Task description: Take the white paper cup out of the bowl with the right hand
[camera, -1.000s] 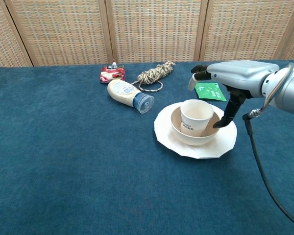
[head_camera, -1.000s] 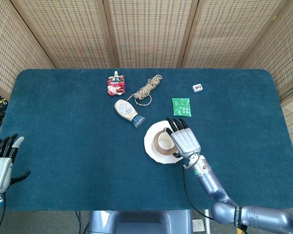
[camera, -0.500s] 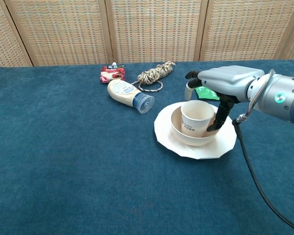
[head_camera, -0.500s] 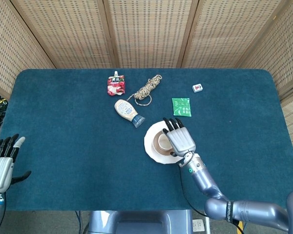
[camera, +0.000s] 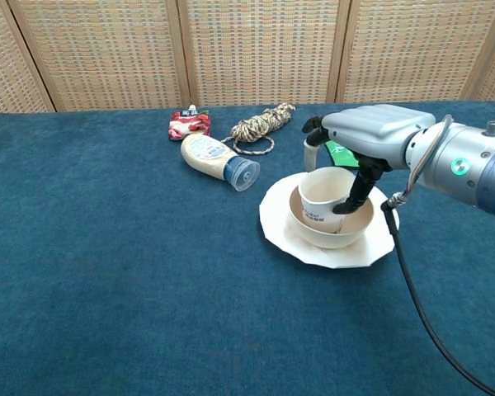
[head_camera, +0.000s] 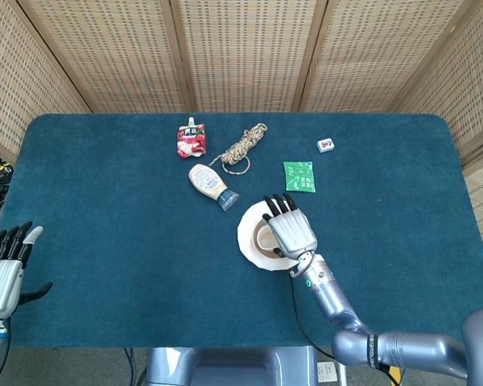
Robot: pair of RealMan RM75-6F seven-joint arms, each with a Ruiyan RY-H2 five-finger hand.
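At the near left edge of the blue surface [head_camera: 105,241], the left hand [head_camera: 2,277] waits idle, fingers apart and holding nothing. Further right, at the far side, lie a red pouch [camera: 188,124] with print too small to read, a sauce bottle [camera: 218,160] on its side with an illegible label, and a coil of rope [camera: 262,126]. Right of centre, the cup [camera: 323,195] stands tilted in the bowl [camera: 334,229], which sits on a white plate [camera: 313,247]. The right hand [camera: 365,132] reaches over the cup, thumb down its right side and fingers curving past the far rim, apparently positioned to grip; whether it has clamped cannot be told. Small dark lettering on the cup is unreadable. A green packet [head_camera: 299,176] and a small tile [head_camera: 325,145] lie beyond, their print unreadable too.
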